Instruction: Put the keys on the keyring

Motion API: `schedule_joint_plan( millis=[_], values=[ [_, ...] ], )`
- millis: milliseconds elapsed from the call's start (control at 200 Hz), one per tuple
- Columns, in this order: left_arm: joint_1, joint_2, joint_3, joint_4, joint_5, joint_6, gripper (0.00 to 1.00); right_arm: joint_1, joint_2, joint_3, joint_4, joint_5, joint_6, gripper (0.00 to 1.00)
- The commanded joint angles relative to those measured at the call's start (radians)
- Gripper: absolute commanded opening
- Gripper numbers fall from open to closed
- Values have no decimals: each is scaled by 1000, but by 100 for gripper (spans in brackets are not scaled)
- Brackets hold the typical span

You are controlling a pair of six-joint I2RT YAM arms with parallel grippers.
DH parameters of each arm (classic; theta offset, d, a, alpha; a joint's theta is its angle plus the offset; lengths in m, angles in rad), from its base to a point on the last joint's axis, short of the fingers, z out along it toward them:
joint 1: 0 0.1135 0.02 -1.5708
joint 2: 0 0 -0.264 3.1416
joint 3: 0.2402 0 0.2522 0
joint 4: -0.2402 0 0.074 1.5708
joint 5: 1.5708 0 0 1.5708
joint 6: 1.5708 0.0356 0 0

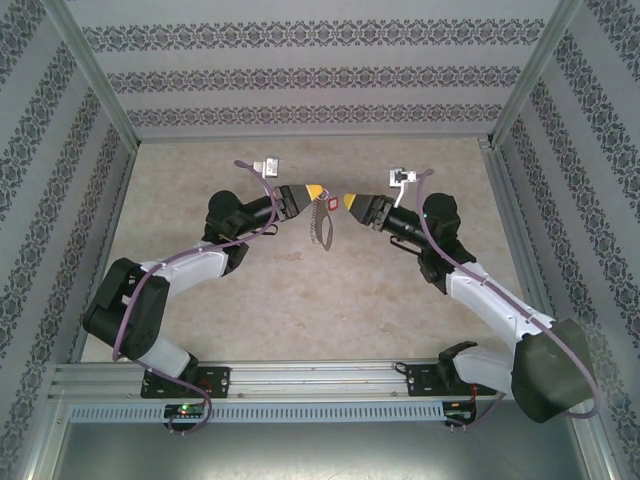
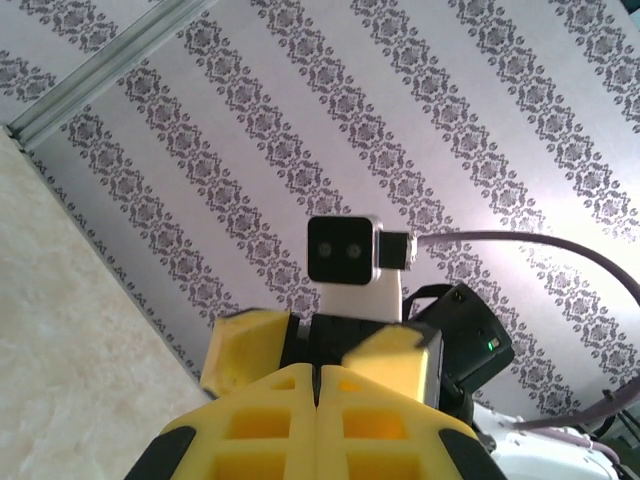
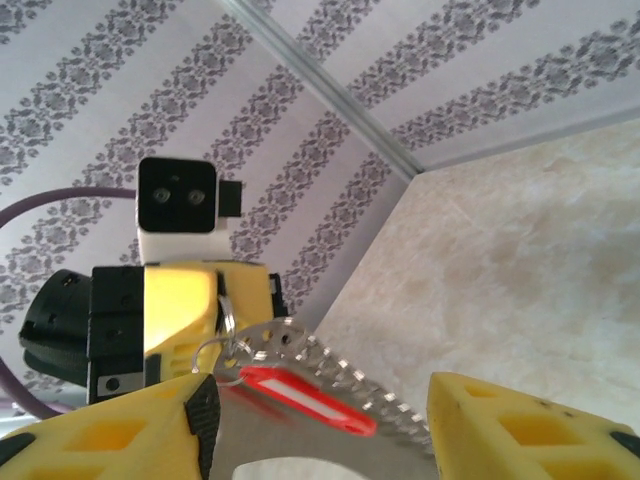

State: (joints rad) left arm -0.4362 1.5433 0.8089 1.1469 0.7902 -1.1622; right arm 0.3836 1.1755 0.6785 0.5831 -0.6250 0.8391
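Note:
The keyring [image 1: 322,228], a grey metal loop with a row of small rings, hangs above the table from my left gripper [image 1: 312,192], which is shut on a small ring at its top end. In the right wrist view the keyring [image 3: 275,335] slants across the foreground, and the red tag [image 3: 300,393] lies against its face, joined by a thin wire ring; the silver key itself cannot be made out. The red tag [image 1: 331,201] sits between both grippers. My right gripper [image 1: 349,201] is open, its fingers [image 3: 520,425] just short of the keyring. The left fingers [image 2: 350,420] are pressed together.
The beige table [image 1: 330,300] lies under both raised arms. Patterned walls [image 1: 320,70] and metal frame posts [image 1: 95,85] close in the back and sides. The rail [image 1: 300,380] with both arm bases runs along the near edge.

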Motion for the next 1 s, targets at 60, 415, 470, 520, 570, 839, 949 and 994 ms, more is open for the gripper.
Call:
schedule_joint_plan(
  millis=[60,415,470,520,570,839,949,994],
  values=[
    [1,-21,-3,101,-26,-28,0,47,52,25,62,-28,-34,61],
    [0,-37,2,74,-11,-17,0,50,102,37,80,-37,-46,58],
    [1,-35,4,70,-5,-20,0,49,105,43,82,-54,-47,58],
    [-1,-35,7,62,2,-19,0,49,107,48,83,-62,-48,58],
    [-1,-35,9,58,4,-20,0,51,108,52,86,-70,-49,57],
    [-2,-37,12,54,9,-19,0,54,119,76,98,-100,-49,49],
    [0,-34,10,52,8,-18,0,57,118,78,99,-115,-49,36],
    [-2,-35,10,53,6,-17,0,58,116,75,99,-123,-48,29]
  ],
)
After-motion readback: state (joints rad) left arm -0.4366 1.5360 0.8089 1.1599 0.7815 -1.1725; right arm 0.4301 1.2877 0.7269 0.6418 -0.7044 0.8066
